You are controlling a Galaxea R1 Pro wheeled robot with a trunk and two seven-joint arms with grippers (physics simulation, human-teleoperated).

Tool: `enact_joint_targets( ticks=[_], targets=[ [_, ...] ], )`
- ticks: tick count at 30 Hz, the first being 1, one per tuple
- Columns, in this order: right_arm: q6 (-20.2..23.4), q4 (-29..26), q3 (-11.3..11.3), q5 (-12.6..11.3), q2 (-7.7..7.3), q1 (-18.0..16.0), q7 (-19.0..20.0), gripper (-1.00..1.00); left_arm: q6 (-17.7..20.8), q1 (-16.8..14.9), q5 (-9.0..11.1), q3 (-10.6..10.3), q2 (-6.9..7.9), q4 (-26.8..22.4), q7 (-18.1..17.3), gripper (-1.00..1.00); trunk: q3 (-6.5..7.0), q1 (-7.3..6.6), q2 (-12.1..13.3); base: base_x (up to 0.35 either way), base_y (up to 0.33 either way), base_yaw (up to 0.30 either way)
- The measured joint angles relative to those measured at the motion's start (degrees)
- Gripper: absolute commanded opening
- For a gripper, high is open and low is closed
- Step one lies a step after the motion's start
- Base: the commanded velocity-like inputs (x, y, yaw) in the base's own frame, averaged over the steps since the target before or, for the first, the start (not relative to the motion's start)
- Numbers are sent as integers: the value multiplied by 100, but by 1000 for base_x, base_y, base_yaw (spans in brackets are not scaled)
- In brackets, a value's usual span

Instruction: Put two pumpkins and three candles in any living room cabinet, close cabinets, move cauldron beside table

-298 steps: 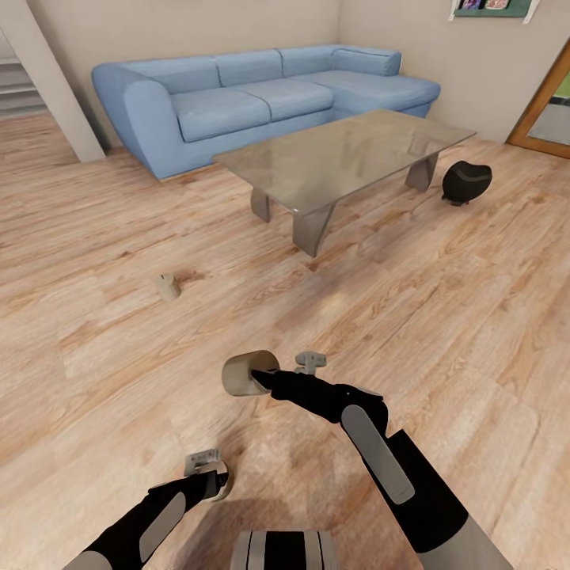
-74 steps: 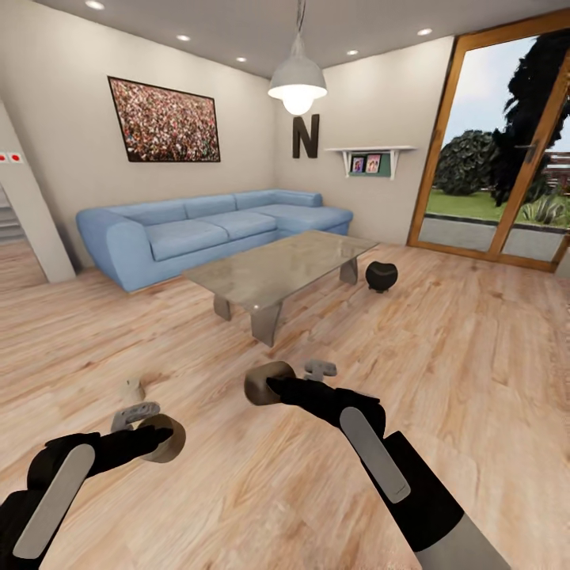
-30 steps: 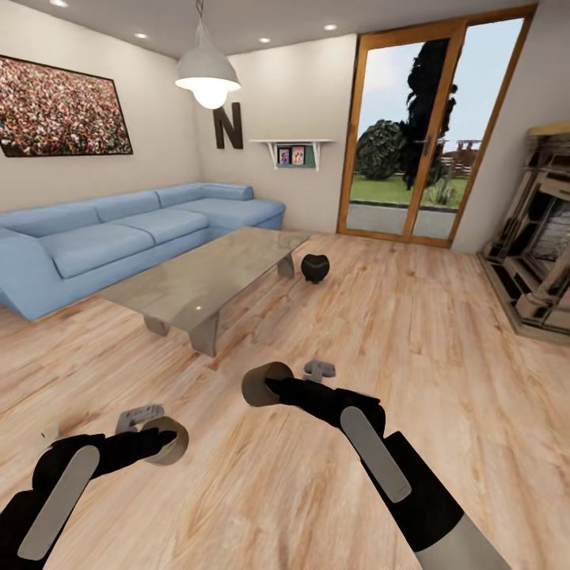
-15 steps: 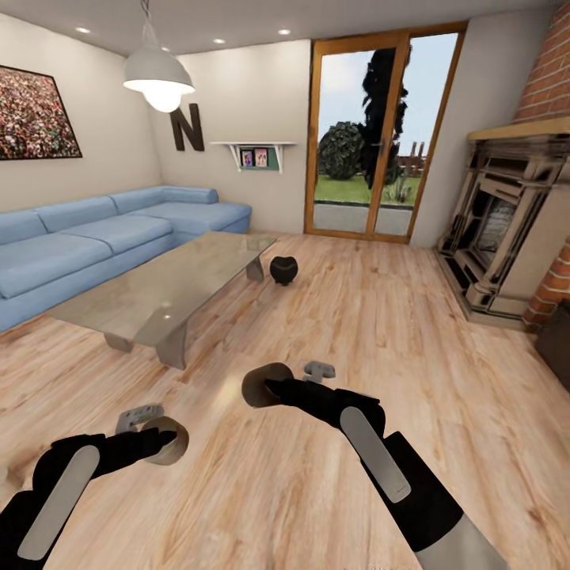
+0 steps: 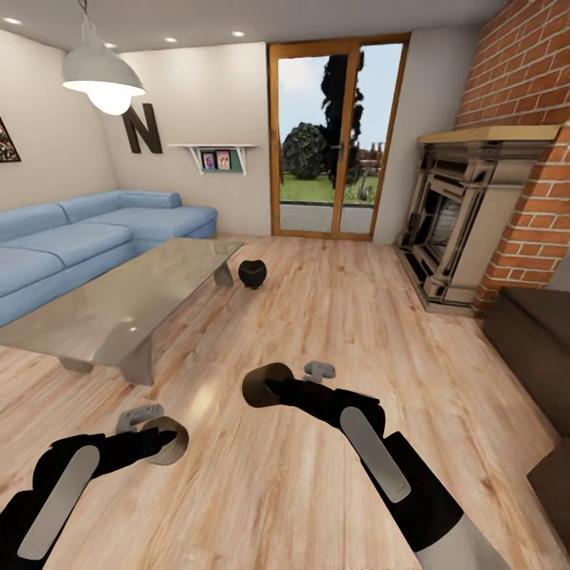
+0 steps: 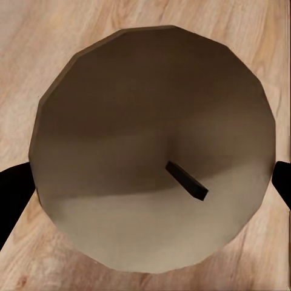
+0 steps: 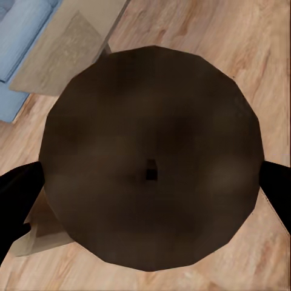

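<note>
Each gripper carries a candle, held low in front of me. My left gripper (image 5: 164, 438) is shut on a tan candle (image 5: 173, 448); the left wrist view shows its round top (image 6: 151, 151) with a dark wick, and black fingers (image 6: 11, 203) at the sides. My right gripper (image 5: 269, 387) is shut on a darker brown candle (image 5: 255, 386), whose end face (image 7: 151, 163) sits between the fingers (image 7: 18, 203). The black cauldron (image 5: 252, 274) rests on the floor by the far corner of the grey table (image 5: 103, 309). A dark brown cabinet (image 5: 534, 336) stands at the right. No pumpkins are in view.
A blue sofa (image 5: 71, 237) lies behind the table at the left. The ornate fireplace (image 5: 451, 222) in a red brick wall (image 5: 522, 119) stands right of the glass doors (image 5: 332, 142). Open plank floor (image 5: 340, 332) stretches between me and the cabinet.
The camera has swung to the right: sofa and table slid left, the fireplace, brick wall and cabinet came into view. Both arms keep their candles in the same pose.
</note>
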Motion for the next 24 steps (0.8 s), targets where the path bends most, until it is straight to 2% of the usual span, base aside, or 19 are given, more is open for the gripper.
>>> enact_joint_targets(
  ticks=[8, 20, 24],
  targets=[
    [0, 0, 0, 0, 0, 0, 0, -100, -1, 2, 1, 7, 0, 0, 3, -100, 144, -176, 321, 0, 0, -279],
    [3, 1, 0, 4, 0, 1, -1, -100, 0, 2, 44, 9, 0, 0, -12, -100, 144, -176, 323, -4, 4, -279],
    [-3, 0, 0, -5, 0, 0, 1, -100, -2, 0, 60, 13, 2, -2, -12, -100, 144, -176, 322, -65, 167, -280]
  ],
)
